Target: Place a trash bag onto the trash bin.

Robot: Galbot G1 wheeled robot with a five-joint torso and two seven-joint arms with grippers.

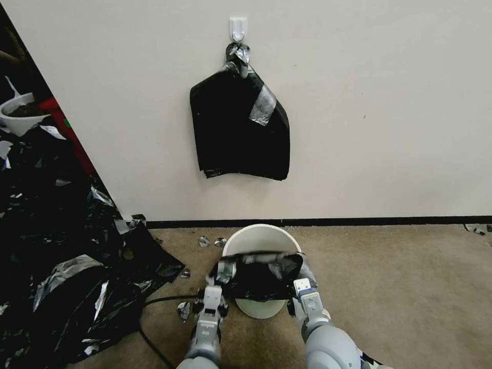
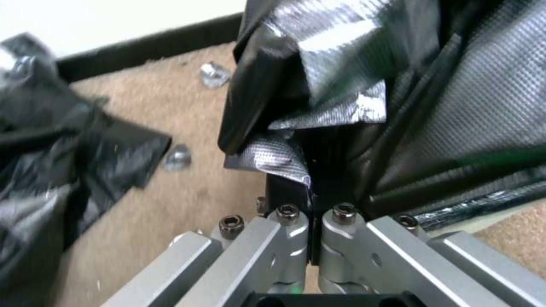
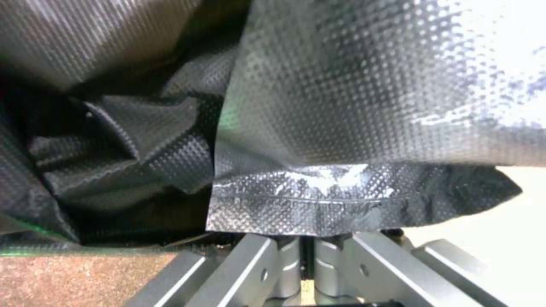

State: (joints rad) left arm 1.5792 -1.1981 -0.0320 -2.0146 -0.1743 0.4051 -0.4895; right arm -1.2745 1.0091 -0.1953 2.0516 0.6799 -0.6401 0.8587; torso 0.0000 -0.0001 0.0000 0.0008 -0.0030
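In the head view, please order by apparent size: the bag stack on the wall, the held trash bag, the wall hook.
1. Bag stack on the wall
2. Trash bag
3. Wall hook

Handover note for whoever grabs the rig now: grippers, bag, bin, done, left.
Left gripper: shut on the trash bag, at its left edge.
Right gripper: shut on the trash bag's right edge.
Trash bag: held stretched between both grippers, across the near side of the trash bin; in the head view it hangs in front of the bin's near wall.
Trash bin: upright on the carpet by the wall, below the stack of bags on the wall hook.
Done: bag picked, brought to the bin.
Left: open the mouth, fit it over the rim, release.
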